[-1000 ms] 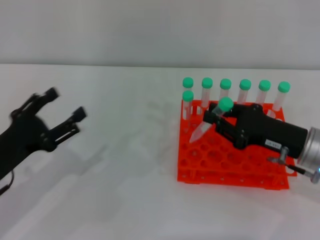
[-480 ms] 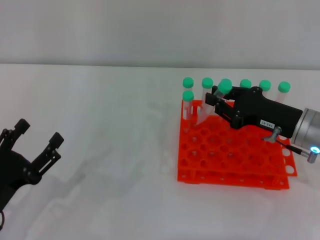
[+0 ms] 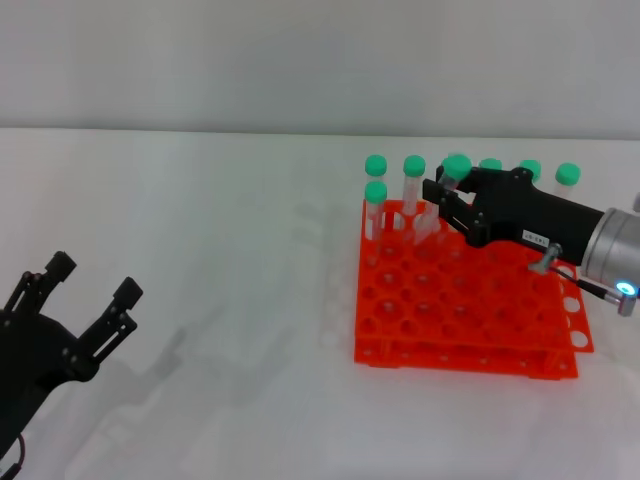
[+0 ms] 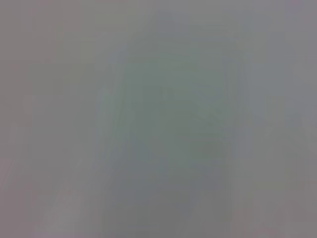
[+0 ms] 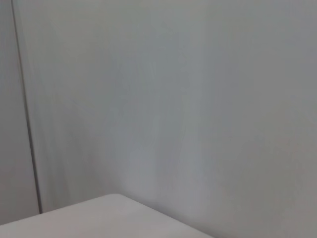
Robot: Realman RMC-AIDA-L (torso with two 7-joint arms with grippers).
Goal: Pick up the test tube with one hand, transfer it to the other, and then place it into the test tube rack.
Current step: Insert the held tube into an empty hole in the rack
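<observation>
In the head view my right gripper point(image 3: 449, 194) is shut on the test tube point(image 3: 441, 203), just below its green cap. The tube is tilted, with its cap at the top and its clear tip down at the back rows of the orange test tube rack point(image 3: 460, 310). Whether the tip sits inside a hole I cannot tell. My left gripper point(image 3: 95, 279) hangs open and empty at the lower left, far from the rack. Neither wrist view shows a tube, the rack or fingers.
Several other green-capped tubes point(image 3: 414, 180) stand upright along the rack's back edge, close on both sides of the held tube. One more tube point(image 3: 376, 205) stands at the rack's back left corner. The white table point(image 3: 240, 300) stretches between the left gripper and the rack.
The right gripper has carried the tube toward the rack's back row and stood it more upright. The left arm has dropped to the lower left, still open.
</observation>
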